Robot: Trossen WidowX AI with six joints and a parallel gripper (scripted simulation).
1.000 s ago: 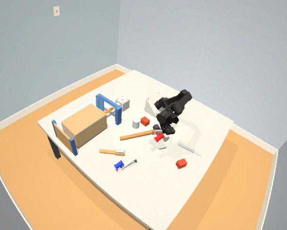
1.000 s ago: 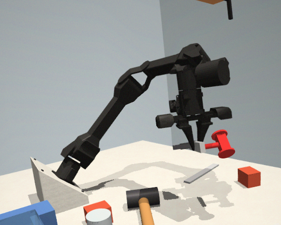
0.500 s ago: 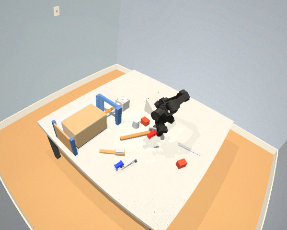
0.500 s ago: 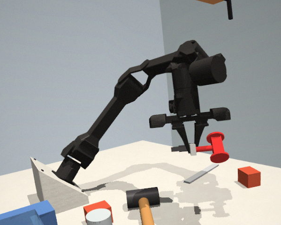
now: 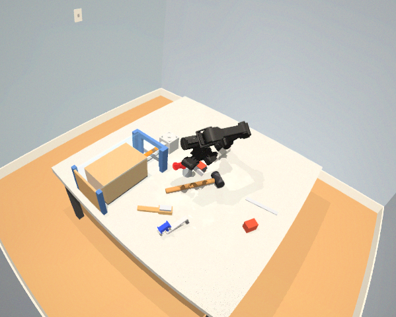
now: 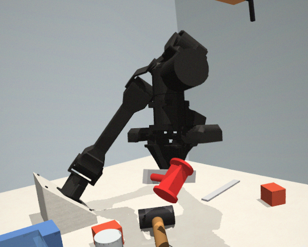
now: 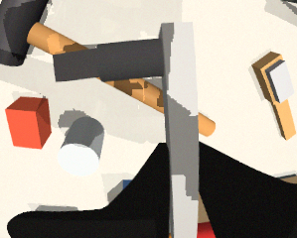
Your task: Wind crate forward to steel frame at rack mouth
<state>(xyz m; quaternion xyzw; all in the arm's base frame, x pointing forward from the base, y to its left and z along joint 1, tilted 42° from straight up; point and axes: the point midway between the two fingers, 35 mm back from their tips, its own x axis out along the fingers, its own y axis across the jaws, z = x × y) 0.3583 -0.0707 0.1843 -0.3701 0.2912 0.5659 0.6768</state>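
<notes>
One flat grey bar is pinched between the fingertips of the gripper (image 5: 191, 164) (image 6: 172, 164) (image 7: 182, 149), and it belongs to the red-gripped winch handle (image 5: 177, 166) (image 6: 174, 180) (image 7: 183, 94). The fingers are clenched on the bar, presumably because that leaves both the red grip and the dark key free. The key sticks out sideways, so I judge the wrist must turn it downward before it can enter the winch.

Just beneath are a grey cylinder (image 5: 186, 173) (image 6: 108, 236) (image 7: 80, 159), a red block (image 5: 201, 166) (image 6: 108, 226) (image 7: 29, 124) and a hammer (image 5: 217, 179) (image 6: 156, 216) (image 7: 14, 30), reason enough to carry the handle high.

The winch (image 5: 172, 144) stands toward the table's far corner, outside the blue frame (image 5: 162, 160) (image 6: 50, 231), likely so its orange strap (image 5: 151, 152) can pull straight through the mouth. Near the left corner, the crate (image 5: 125, 164) sits flat in the cubby, short of that frame; winding remains to be done.

Toward the front-left edge lies a blue-gripped crank (image 5: 164, 227), seemingly a decoy, with a brush (image 5: 155, 209) (image 7: 274, 79) beside it.
</notes>
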